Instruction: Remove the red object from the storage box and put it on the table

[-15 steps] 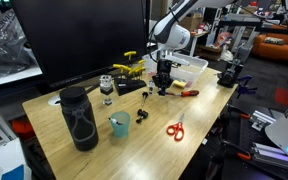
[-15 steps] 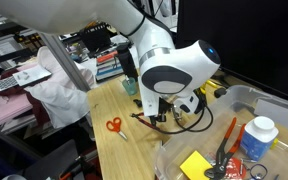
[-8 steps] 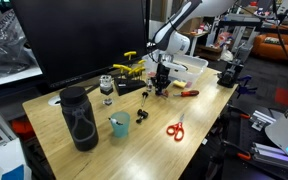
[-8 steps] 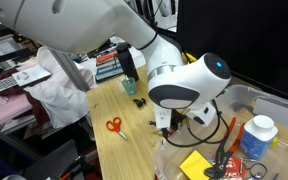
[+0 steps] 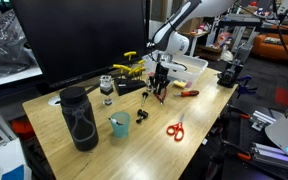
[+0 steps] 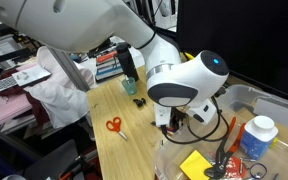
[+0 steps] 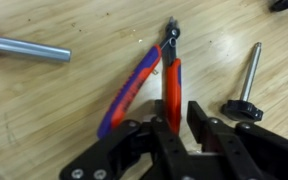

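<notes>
The red object (image 7: 170, 85), a small cutter with red and blue handles spread apart, lies on the desk (image 7: 64, 100), well outside the storage box (image 5: 189, 65). The tool (image 7: 182, 112) stands over it, its fingers close on either side of one red handle; whether they clench it I cannot tell. A metal rod (image 7: 29, 50) and a black-knobbed bolt (image 7: 246, 85) lie nearby.

Red-and-blue-handled cutters (image 7: 136, 88) lie flat on the wood table (image 7: 44, 110), handles splayed and tips away from the camera. Gripper (image 7: 180, 120) fingers bracket one red handle; contact not resolvable. Silver rod (image 7: 32, 50) and dark T-handled pin (image 7: 248, 85) lie apart on either side.
</notes>
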You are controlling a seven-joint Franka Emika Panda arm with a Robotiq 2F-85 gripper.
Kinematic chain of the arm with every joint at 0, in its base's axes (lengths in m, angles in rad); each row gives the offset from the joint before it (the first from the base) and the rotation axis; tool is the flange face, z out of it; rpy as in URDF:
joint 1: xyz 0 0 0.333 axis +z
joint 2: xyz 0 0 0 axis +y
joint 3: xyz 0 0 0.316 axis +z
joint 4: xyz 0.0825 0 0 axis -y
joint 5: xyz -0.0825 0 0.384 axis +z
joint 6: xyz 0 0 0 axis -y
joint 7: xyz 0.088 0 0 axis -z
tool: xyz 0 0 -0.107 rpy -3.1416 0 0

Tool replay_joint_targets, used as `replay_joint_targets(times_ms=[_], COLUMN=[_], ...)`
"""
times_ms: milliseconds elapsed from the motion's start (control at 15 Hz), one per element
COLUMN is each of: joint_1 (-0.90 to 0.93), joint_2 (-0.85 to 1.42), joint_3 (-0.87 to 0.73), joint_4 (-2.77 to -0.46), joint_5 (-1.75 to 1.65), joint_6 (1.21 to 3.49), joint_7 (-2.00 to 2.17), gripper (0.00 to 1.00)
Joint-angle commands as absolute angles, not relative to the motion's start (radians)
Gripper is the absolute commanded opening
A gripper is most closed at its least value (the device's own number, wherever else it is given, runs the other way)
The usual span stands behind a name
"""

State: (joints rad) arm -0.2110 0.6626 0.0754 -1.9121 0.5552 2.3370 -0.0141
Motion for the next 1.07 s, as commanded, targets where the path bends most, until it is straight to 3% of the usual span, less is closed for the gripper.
replay_joint_targets(times_ms=[0, 67, 267, 333, 400, 667, 1000], joint_1=[-0.193, -0.200, -0.197, -0.197, -0.197, -0.192, -0.193], joint_2=[0.675, 0.663, 0.663, 0.663, 0.663, 0.621, 0.513], joint_3=[0.063, 0.069, 0.070, 0.070, 0.070, 0.067, 0.067], joint_4=[-1.905, -1.906, -1.904, -1.904, -1.904, -1.932, -1.982], joint_5=[0.554, 0.558, 0.558, 0.558, 0.558, 0.550, 0.547], joint_6=[2.373, 2.337, 2.345, 2.346, 2.346, 2.372, 2.358], joint_7=[-0.012, -0.014, -0.014, -0.013, -0.013, -0.021, -0.039], gripper=[0.61, 0.42, 0.61, 0.61, 0.86, 1.00, 1.00])
